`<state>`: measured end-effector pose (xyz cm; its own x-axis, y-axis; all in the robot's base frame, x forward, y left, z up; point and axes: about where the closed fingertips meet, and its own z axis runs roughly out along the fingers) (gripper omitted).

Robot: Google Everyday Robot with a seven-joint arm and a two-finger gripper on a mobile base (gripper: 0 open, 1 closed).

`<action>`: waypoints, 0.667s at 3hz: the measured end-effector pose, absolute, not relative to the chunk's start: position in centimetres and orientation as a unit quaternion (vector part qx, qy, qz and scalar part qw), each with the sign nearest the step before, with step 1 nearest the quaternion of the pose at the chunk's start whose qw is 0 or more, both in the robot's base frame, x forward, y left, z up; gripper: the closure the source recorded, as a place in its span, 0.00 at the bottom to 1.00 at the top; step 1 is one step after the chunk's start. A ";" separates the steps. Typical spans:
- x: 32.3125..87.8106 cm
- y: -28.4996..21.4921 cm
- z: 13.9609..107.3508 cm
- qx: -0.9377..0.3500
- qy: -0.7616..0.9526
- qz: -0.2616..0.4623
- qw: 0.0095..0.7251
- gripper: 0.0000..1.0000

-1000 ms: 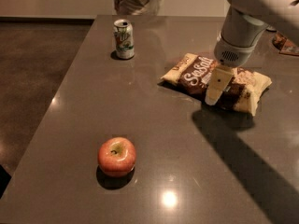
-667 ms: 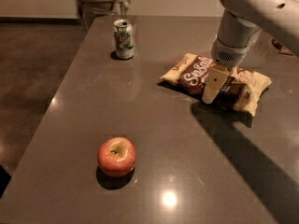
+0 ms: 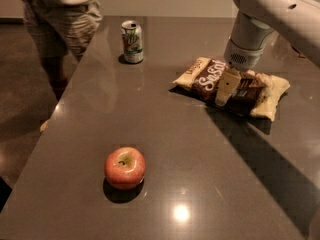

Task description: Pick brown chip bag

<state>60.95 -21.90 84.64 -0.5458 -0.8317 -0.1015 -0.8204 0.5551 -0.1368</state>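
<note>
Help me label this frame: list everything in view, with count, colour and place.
table: 1, dark grey, fills most of the view
chip bag: 1, brown with cream ends, lying flat at far right
can: 1, green and white, upright, far side, left of the bag
apple: 1, red, near left
person: 1, beige shorts, standing at the far left edge
arm: 1, white, reaching in from upper right
gripper: 1, pale, over the bag's middle
</note>
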 end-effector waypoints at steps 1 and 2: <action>61.2 -21.5 84.9 -0.474 0.876 -0.020 0.081 0.49; 61.2 -20.9 85.9 -0.484 0.870 -0.002 0.093 0.72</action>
